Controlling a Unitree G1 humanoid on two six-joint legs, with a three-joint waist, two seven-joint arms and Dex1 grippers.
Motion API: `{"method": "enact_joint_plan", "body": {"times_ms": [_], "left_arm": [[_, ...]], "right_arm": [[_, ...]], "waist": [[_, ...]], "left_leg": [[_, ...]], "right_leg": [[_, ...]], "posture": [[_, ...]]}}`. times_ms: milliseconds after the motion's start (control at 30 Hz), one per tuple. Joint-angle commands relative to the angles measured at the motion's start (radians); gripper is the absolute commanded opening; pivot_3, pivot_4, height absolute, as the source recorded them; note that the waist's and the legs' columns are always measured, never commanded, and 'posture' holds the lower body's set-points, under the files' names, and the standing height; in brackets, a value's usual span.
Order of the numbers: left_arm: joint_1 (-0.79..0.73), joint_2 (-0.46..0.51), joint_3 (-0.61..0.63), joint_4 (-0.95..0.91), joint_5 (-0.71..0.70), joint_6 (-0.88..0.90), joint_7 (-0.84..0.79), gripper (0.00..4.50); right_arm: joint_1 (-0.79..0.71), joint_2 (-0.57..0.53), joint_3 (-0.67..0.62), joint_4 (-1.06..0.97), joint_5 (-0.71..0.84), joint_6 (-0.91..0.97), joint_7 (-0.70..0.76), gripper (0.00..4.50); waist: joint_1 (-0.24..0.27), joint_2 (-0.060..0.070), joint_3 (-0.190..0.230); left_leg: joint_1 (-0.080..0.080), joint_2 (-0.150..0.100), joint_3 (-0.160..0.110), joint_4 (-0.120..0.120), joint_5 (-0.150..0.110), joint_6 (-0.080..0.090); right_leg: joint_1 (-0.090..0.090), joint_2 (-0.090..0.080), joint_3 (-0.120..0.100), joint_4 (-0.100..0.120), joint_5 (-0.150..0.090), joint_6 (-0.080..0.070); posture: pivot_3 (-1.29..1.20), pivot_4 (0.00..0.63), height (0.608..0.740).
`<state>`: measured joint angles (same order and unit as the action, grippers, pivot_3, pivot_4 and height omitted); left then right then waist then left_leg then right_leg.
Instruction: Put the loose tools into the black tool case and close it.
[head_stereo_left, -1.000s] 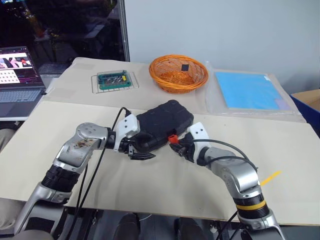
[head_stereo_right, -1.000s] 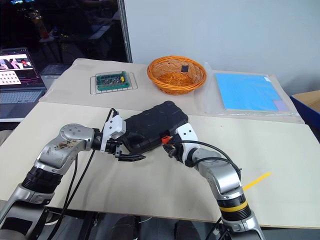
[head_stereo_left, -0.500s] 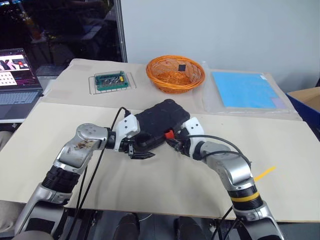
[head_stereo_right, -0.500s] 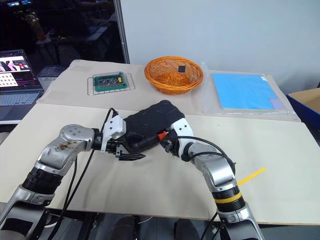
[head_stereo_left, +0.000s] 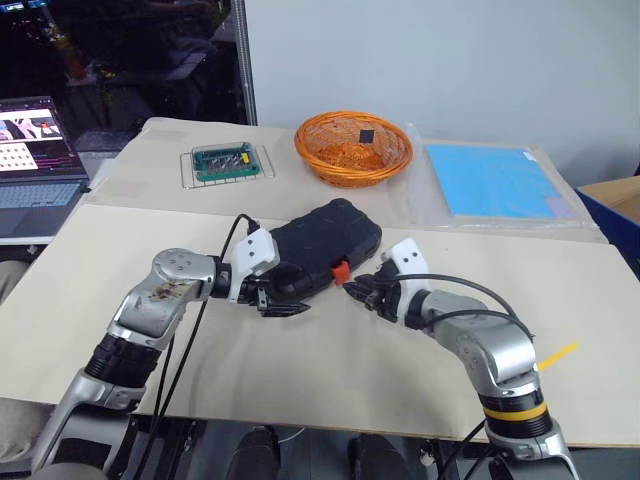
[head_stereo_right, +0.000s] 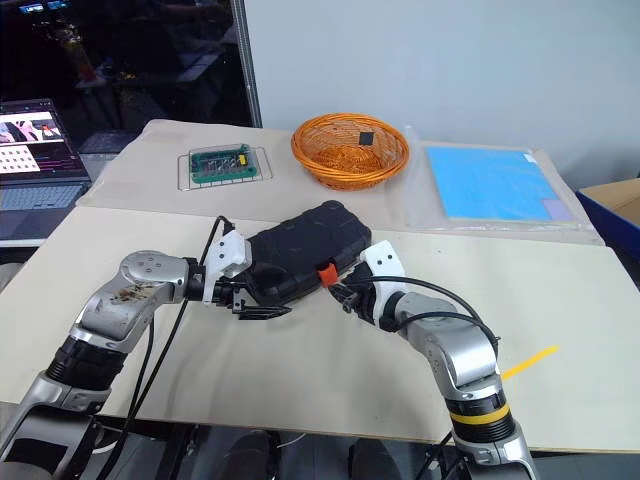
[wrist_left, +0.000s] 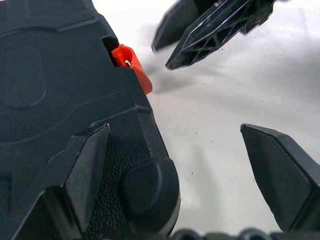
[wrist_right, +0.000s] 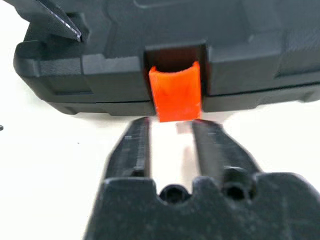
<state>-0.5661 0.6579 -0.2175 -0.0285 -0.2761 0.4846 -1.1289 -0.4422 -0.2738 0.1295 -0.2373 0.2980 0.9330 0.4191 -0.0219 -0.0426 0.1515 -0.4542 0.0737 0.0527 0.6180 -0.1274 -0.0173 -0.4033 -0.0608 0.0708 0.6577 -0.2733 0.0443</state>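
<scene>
With the case (head_stereo_left: 325, 247) lying closed in mid-tabletop (head_stereo_left: 330, 370), the left gripper (head_stereo_left: 283, 303), jaws wide, braces its corner, and the right gripper (wrist_right: 170, 135), jaws nearly together and empty, should press the orange latch (wrist_right: 175, 91) squarely home.

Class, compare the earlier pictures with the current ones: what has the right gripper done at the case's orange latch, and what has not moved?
The right gripper pushed in against the orange latch half a second ago, then drew slightly back; its narrowed jaws now sit just short of the latch, holding nothing. The black tool case stayed closed and in place, and the left gripper stayed open at the case's left end.
</scene>
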Motion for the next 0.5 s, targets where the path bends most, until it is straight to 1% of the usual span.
{"method": "enact_joint_plan", "body": {"times_ms": [33, 200, 367, 500], "left_arm": [[0.021, 0.000, -0.028, 0.018, 0.024, 0.025, 0.003, 4.50], [0.025, 0.000, -0.029, 0.012, 0.023, 0.032, 0.007, 4.50], [0.027, -0.003, -0.029, 0.009, 0.024, 0.040, 0.019, 4.50], [0.026, -0.004, -0.030, -0.005, 0.021, 0.056, 0.026, 4.50]], "right_arm": [[-0.064, 0.041, 0.012, 0.077, -0.028, -0.085, -0.024, 0.08], [-0.090, 0.069, 0.006, 0.100, -0.038, -0.110, -0.024, 0.08], [0.002, 0.007, -0.023, -0.077, 0.024, -0.062, 0.040, 0.08], [0.022, 0.000, -0.047, -0.106, 0.051, -0.085, 0.058, 0.08]], "waist": [[0.001, 0.000, 0.000], [-0.008, 0.000, 0.000], [-0.008, 0.000, 0.000], [-0.005, 0.000, 0.000]], "left_leg": [[0.000, 0.000, 0.000, 0.000, 0.000, 0.000], [0.000, 0.001, 0.000, 0.000, 0.000, 0.000], [0.000, 0.001, 0.000, 0.000, 0.000, 0.000], [0.000, 0.001, 0.000, 0.000, 0.000, 0.000]], "right_leg": [[0.000, 0.000, 0.000, 0.000, 0.000, 0.000], [0.000, 0.001, 0.000, 0.001, 0.000, 0.000], [0.000, 0.001, 0.000, 0.002, 0.000, 0.000], [0.000, 0.001, 0.000, 0.001, 0.000, 0.000]], "posture": [[0.00, 0.150, 0.740], [0.00, 0.150, 0.740], [0.00, 0.150, 0.740], [0.00, 0.150, 0.740]]}}
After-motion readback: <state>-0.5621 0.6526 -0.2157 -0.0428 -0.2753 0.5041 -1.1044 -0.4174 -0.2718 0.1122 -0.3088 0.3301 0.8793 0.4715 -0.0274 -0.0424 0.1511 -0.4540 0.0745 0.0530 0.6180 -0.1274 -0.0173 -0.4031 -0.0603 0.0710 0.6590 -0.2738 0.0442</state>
